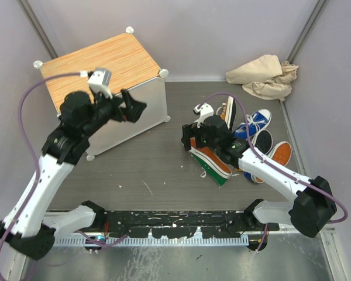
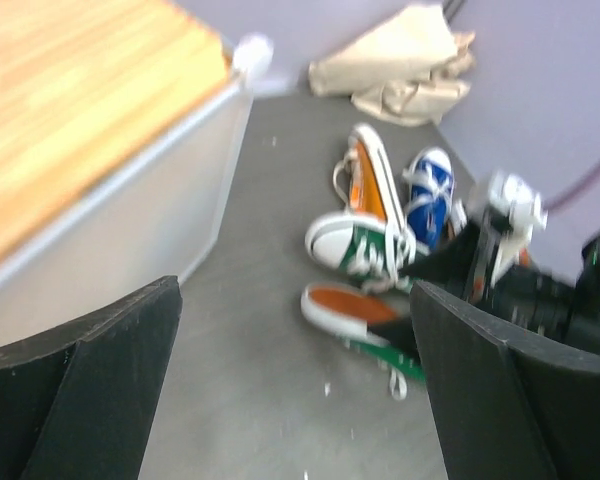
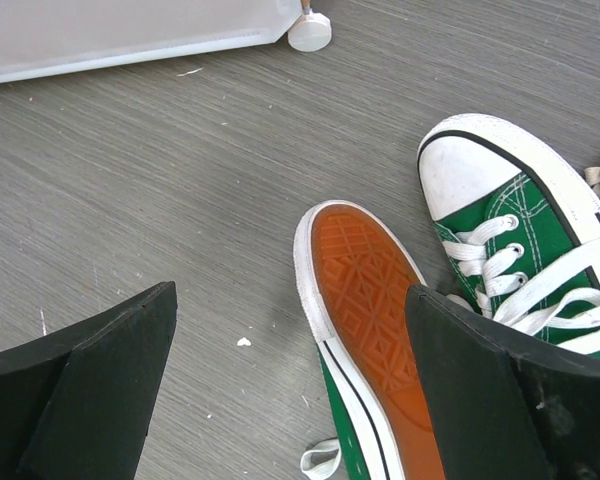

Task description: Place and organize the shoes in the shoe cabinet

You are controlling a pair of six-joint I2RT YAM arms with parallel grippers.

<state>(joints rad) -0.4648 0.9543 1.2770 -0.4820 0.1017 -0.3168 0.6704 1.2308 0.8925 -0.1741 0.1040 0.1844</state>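
"Top external first: what is the room like?"

"Pale lilac walls (image 1: 222, 35) round a dark grey, grained desk (image 1: 146, 170) with white flecks. A crumpled beige cloth (image 1: 263, 76) lies in the far right corner."

"And the shoe cabinet (image 1: 105, 58)?"

"Far left. My left gripper (image 2: 295, 290) hangs by its front panel, released."

"The shoes (image 1: 245, 140)?"

"Heaped on the desk, right of centre. My right gripper (image 3: 290, 295), jaws apart, hovers over a green shoe (image 3: 370, 300) lying on its side, orange sole showing."
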